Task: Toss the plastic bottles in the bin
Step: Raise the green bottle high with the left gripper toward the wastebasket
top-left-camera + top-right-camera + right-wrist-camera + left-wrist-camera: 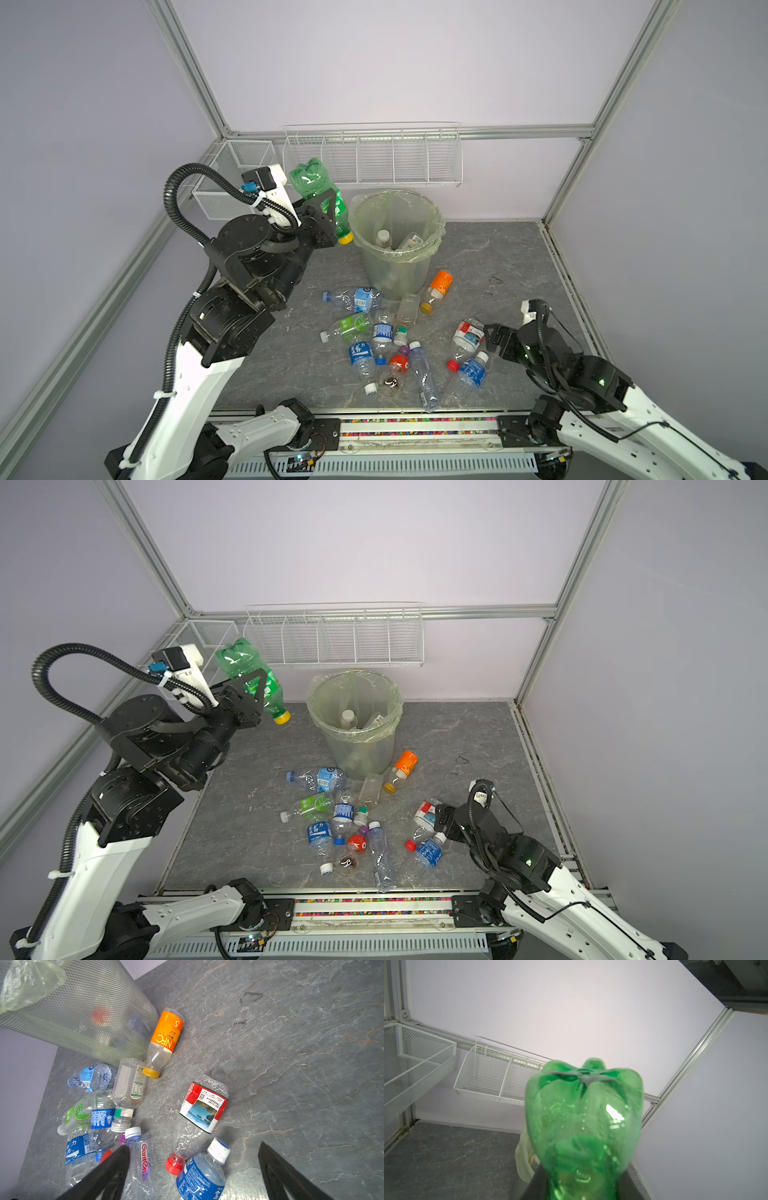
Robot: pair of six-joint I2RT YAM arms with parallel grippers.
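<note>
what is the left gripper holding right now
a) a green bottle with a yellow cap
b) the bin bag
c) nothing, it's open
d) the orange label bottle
a: in a top view the left gripper is shut on the green bottle, raised beside the bin.

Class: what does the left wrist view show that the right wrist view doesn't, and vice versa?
Left wrist only: the green bottle clamped in the jaws, the wire rack, the mesh box. Right wrist only: loose bottles lying around, such as the orange-labelled bottle, and open jaws. Shared: the bin and the grey table.
</note>
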